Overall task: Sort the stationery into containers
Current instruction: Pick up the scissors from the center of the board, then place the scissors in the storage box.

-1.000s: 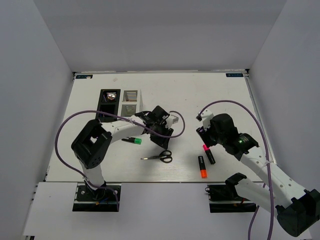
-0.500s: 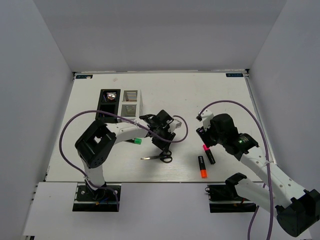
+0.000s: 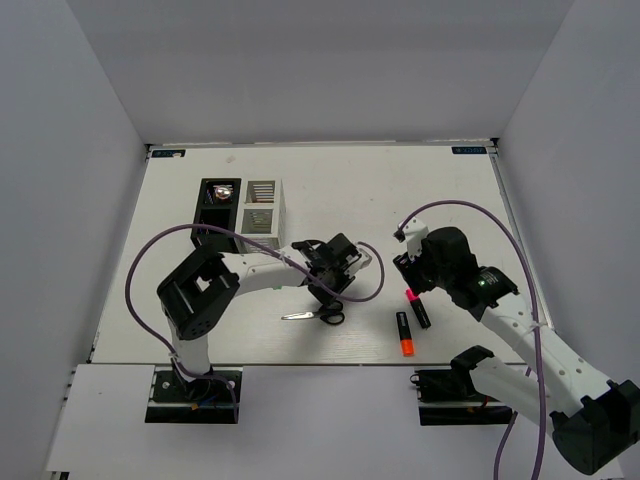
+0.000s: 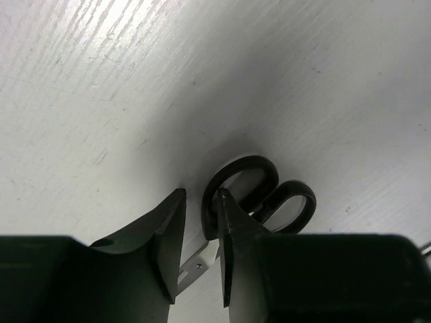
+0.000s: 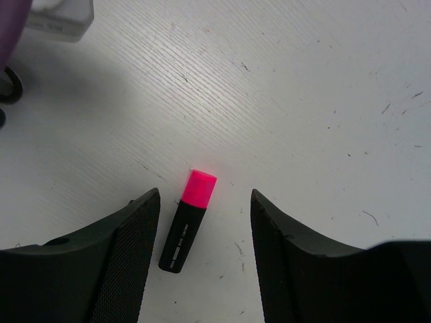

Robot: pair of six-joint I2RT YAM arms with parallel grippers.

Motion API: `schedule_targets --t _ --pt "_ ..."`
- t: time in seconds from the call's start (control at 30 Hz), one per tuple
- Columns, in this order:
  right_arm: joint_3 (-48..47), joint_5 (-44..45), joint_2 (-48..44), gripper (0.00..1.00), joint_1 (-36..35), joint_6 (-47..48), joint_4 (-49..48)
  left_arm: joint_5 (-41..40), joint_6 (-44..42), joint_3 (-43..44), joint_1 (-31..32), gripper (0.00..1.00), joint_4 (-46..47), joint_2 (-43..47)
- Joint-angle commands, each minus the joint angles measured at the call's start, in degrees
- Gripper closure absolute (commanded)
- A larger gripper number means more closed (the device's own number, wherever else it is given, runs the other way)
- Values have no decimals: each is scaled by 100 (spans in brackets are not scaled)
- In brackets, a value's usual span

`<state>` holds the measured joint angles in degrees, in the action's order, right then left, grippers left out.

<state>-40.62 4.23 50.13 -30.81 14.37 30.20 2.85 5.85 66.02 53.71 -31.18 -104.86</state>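
Black-handled scissors (image 3: 318, 316) lie flat on the white table, handles to the right. My left gripper (image 3: 328, 298) is down over the handles. In the left wrist view the jaws (image 4: 201, 195) stand narrowly apart, open, with the left side of one handle ring (image 4: 252, 161) between them and a sliver of table showing beside it. My right gripper (image 3: 407, 280) hangs open above a black marker with a pink cap (image 5: 185, 225), which lies between its fingers untouched. The black organiser (image 3: 218, 205) and the white one (image 3: 262, 205) stand at the back left.
A black marker with an orange cap (image 3: 403, 333) lies near the front edge, just left of the pink-capped one (image 3: 420, 312). Purple cables loop off both arms (image 3: 370, 275). White walls close in the table on three sides.
My left gripper has moved down onto the scissors' handles, and its jaws have narrowed. The arm now covers the green-capped marker. The right arm has not moved.
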Motion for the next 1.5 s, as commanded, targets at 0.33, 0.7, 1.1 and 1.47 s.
schedule_targets --t 0.33,0.7,1.1,1.47 --pt "-25 -62 -126 40 66 13 -84 -628 -31 -405 192 66 -64 -641" --pt "-25 -63 -153 40 66 13 -84 -821 136 -274 96 100 -213 -334" --pt "19 -80 -223 40 75 22 -84 13 531 228 -1169 100 -58 2868" --pt "98 -326 -188 40 66 48 -128 -633 198 -2091 -3656 100 3935 5184"
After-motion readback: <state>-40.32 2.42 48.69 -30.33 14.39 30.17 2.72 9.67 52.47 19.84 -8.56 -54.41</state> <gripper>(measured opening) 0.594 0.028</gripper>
